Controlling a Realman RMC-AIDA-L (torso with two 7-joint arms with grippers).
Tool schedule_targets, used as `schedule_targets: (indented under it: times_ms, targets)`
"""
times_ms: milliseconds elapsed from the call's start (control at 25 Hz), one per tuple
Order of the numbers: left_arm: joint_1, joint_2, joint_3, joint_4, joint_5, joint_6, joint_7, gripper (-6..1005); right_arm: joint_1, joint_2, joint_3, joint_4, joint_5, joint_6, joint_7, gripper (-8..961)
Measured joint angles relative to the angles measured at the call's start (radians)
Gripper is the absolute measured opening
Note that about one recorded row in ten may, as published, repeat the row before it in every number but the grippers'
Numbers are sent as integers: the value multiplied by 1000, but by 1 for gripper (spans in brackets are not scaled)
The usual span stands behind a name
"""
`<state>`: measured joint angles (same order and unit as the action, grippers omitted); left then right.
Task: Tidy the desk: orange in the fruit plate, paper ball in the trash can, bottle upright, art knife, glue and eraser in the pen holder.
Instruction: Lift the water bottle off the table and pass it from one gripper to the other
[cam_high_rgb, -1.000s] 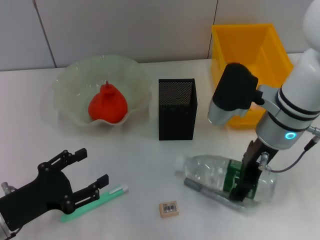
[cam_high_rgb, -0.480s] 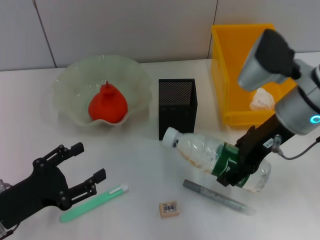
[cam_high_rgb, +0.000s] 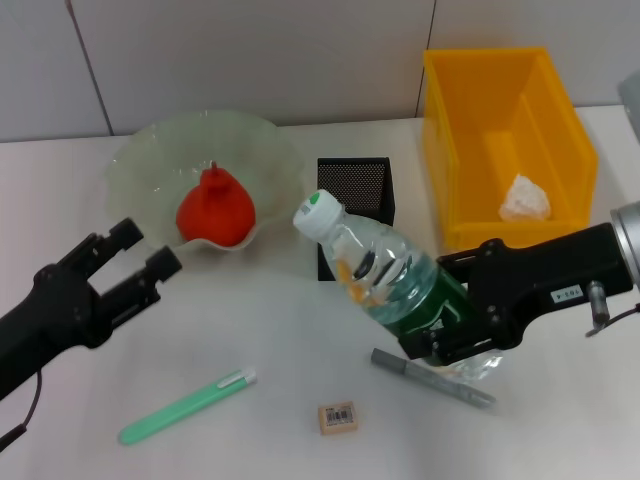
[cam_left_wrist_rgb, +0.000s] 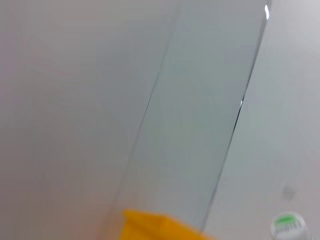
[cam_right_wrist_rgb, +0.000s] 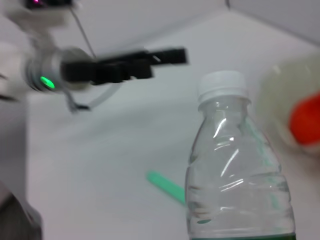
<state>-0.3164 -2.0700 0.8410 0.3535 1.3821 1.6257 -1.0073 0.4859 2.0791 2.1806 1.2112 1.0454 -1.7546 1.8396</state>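
with orange (cam_high_rgb: 214, 212) in plate (cam_high_rgb: 140, 165) & paper ball (cam_high_rgb: 524, 199) in bin (cam_high_rgb: 470, 90), you're mid bottle (cam_high_rgb: 385, 277) step: r gripper (cam_high_rgb: 450, 335) clamped on it, tilted above desk by holder (cam_high_rgb: 355, 180); next, hold it up as l gripper comes to it; l gripper (cam_high_rgb: 125, 262) moving up, jaws apart.

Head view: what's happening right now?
The right gripper is clamped on the bottle, which is tilted with its cap up-left. The left gripper moves up, open, above the table. The orange sits in the fruit plate, the paper ball in the trash can. The eraser lies loose.
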Motion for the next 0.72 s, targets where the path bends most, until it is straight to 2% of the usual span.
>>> schedule_targets:
  times_ms: [40,120,160,200,240,280,440,480,560,600,720]
  targets:
    - [0,0,0,0,0,0,0,803,-25,1,9,-66,85,5,-88,767]
    - [0,0,0,0,0,0,0,803,-31,1,10,-93,113,7,-117,767]
    - [-29,3,-18,-39,-14,41,-90,803,-35,1,10,-118,140,9,-145,767]
    - [-29,3,-18,-39,-14,41,-90,803,-39,1,11,-151,165,9,-176,767]
    - [-81,1,-20,-74,-29,155,-167,802,-42,2,11,-181,191,6,-208,768]
    - [-105,0,-16,-101,-30,200,-165,802,-49,2,11,-209,216,2,-240,768]
    - [-105,0,-16,-101,-30,200,-165,802,-67,2,12,-283,291,-4,-316,768]
    - [-134,0,-2,-124,-26,243,-158,802,-66,1,11,-291,293,-3,-323,768]
    - [-134,0,-2,-124,-26,243,-158,802,-64,2,10,-299,293,-3,-332,768]
    - [-148,0,30,-121,-24,250,-156,802,-60,3,9,-307,294,-3,-342,769]
    - [-157,-1,49,-120,-23,251,-151,801,-45,3,1,-333,299,-4,-363,769]
